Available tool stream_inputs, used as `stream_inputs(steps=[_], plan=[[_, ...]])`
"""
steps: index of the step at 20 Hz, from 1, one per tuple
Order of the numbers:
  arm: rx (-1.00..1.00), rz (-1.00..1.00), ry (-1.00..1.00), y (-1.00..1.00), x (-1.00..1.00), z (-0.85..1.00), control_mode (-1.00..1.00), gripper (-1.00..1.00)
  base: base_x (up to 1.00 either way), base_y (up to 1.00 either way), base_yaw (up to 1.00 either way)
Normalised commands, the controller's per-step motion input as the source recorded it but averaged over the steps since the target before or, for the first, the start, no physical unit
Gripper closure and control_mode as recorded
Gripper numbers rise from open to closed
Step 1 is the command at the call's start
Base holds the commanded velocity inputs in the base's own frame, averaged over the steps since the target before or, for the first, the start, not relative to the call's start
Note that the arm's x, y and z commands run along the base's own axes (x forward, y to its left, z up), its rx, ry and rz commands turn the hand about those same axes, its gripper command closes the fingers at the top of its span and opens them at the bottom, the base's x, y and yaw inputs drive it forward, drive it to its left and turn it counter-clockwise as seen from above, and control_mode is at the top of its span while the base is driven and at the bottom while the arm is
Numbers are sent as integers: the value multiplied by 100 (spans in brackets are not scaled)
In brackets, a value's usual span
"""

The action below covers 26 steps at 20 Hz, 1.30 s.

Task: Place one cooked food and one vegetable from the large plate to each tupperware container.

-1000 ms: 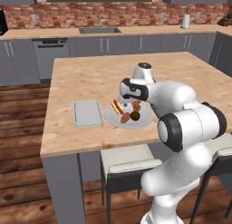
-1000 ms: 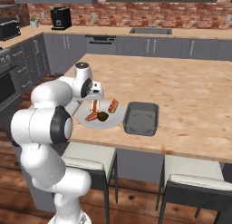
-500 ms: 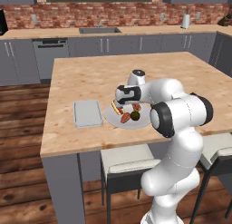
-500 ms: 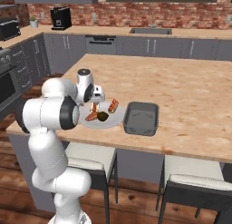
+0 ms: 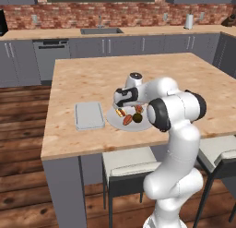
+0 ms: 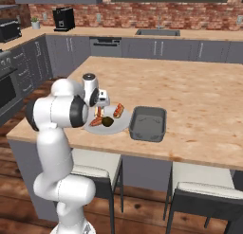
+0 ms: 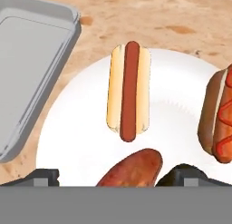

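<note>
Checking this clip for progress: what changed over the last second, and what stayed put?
The arm folded in and brought the gripper down close over the large plate, jaws open, nothing taken hold of. In the hand view a hot dog lies just ahead. The food stays on the plate; the light grey tray and darker grey tray remain empty and unmoved.

The surface [image 5: 92,79] looks like pale, matt, mottled wood. The plate [image 7: 86,128] is smooth, white and faintly glossy. The light tray [image 7: 27,60] looks like smooth matt grey plastic; the dark tray [image 6: 148,124] is similar. The floor [image 5: 18,176] is dark wooden planks.
</note>
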Motion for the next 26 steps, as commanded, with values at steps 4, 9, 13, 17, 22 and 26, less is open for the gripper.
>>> stream_inputs(steps=[4,9,13,17,22,26], plan=[[0,0,-1,0,32,-33,-100,-100,0,0,0],[0,0,0,0,35,-35,-100,-100,0,0,0],[0,0,0,0,36,-36,-100,-100,0,0,0],[0,0,0,0,36,-35,-100,-100,0,0,0],[0,0,0,1,26,-33,-100,-100,0,0,0],[0,0,0,3,19,-32,-100,-100,0,0,0]])
